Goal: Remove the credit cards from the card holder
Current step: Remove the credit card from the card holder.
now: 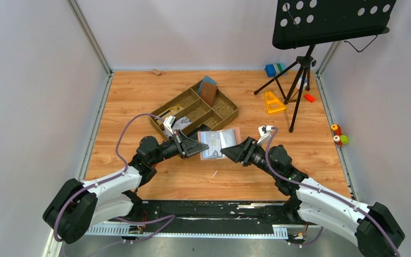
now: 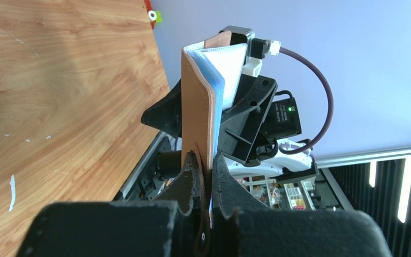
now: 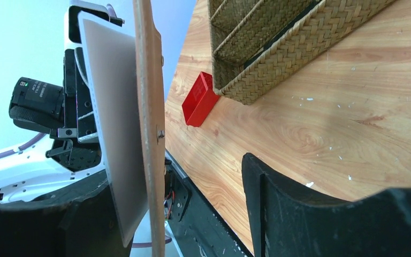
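The card holder (image 1: 220, 142) hangs open above the table between my two arms, tan outside and blue-grey inside. Pale credit cards (image 1: 212, 145) show in its left half. My left gripper (image 1: 195, 148) is shut on the holder's left edge. In the left wrist view the tan cover (image 2: 197, 107) stands upright out of the left gripper (image 2: 207, 167), with white and blue card edges (image 2: 220, 67) behind it. My right gripper (image 1: 235, 151) is open at the holder's right side. In the right wrist view the holder's tan edge (image 3: 149, 107) and a grey panel (image 3: 115, 134) stand between the fingers (image 3: 265, 206), nearer the left one.
A woven divided basket (image 1: 222, 110) sits behind the holder with a brown and blue wallet (image 1: 208, 91) in it. A red block (image 3: 199, 99) lies next to the basket (image 3: 278, 48). A music stand tripod (image 1: 299, 72), a yellow triangle (image 1: 274, 101) and small toys (image 1: 338, 134) are at the right.
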You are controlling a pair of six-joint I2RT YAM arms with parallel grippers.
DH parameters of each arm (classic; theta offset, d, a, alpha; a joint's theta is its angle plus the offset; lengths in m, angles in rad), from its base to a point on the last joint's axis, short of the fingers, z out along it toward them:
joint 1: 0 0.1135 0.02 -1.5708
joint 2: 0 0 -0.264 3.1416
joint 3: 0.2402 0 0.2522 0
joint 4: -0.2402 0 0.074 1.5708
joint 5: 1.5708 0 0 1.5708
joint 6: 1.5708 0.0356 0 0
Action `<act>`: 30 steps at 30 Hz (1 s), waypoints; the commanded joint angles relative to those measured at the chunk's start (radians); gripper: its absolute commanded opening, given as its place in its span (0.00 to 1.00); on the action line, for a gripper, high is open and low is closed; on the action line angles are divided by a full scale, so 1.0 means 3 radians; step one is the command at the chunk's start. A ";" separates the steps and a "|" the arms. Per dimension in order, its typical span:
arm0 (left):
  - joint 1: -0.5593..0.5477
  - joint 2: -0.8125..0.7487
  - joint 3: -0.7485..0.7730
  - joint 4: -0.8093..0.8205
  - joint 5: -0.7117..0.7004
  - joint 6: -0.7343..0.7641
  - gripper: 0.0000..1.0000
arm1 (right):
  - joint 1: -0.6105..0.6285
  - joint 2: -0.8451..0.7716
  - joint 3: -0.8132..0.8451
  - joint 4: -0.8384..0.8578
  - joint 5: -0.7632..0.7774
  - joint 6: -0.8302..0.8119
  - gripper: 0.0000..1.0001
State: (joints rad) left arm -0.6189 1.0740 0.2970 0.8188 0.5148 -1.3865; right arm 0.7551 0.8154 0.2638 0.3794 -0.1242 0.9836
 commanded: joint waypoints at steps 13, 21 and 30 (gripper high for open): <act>-0.0135 -0.0054 0.0063 0.0468 0.0053 -0.0199 0.00 | 0.0017 0.0284 0.0223 0.0425 -0.0242 -0.0123 0.66; -0.0132 0.0007 0.0025 0.0909 0.0020 -0.0302 0.04 | 0.0012 0.0387 0.0131 0.0949 -0.0606 0.0240 0.68; -0.0131 0.0306 -0.0041 0.1938 0.0041 -0.0697 0.09 | 0.0009 0.0346 0.0104 0.0845 -0.0555 0.0391 0.36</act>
State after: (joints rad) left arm -0.6472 1.1427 0.2687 1.1164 0.5144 -1.5143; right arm 0.7448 0.9264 0.2993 0.6552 -0.2607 1.0870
